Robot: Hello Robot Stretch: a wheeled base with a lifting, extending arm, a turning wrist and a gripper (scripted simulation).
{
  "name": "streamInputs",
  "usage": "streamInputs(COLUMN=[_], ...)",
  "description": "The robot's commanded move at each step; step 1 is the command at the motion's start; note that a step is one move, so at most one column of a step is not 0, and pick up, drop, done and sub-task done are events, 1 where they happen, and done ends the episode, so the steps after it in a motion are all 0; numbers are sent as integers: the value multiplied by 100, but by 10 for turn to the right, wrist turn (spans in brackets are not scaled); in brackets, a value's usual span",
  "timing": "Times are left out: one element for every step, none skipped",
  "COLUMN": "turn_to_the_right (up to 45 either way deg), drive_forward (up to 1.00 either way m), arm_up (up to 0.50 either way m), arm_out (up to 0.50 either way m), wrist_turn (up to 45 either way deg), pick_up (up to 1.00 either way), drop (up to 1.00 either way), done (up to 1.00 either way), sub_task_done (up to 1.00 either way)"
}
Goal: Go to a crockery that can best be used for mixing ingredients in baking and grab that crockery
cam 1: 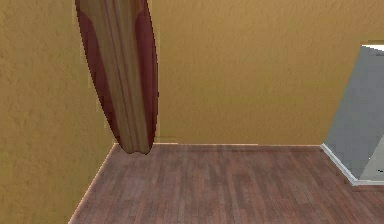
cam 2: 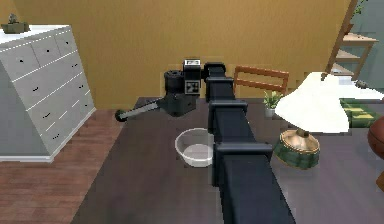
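Observation:
A pale, shallow bowl (cam 2: pixel 195 148) stands on the dark tabletop (cam 2: pixel 140 170) in the arm side view, just left of the arm's dark bar. The gripper (cam 2: pixel 128 113) reaches out to the left from its dark body, farther out than the bowl, near the table's far left corner. Only bare tabletop and floor lie behind its fingers (cam 2: pixel 145 107), so it holds nothing. Two white marked squares sit on the arm's far end above the body.
A white dresser (cam 2: pixel 40 85) with a small plant (cam 2: pixel 12 24) stands left of the table and appears again at the forward view's right (cam 1: pixel 362 110). A white-shaded lamp (cam 2: pixel 312 105), a wooden chair (cam 2: pixel 262 78) and a long wooden board (cam 1: pixel 122 70) against the yellow wall.

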Motion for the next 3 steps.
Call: streamInputs(turn_to_the_right=[0,0,0], drive_forward=[0,0,0], arm_up=[0,0,-24], arm_out=[0,0,0], wrist_turn=[450,60,0], pick_up=[0,0,0], drop=[0,0,0], done=[0,0,0], sub_task_done=[0,0,0])
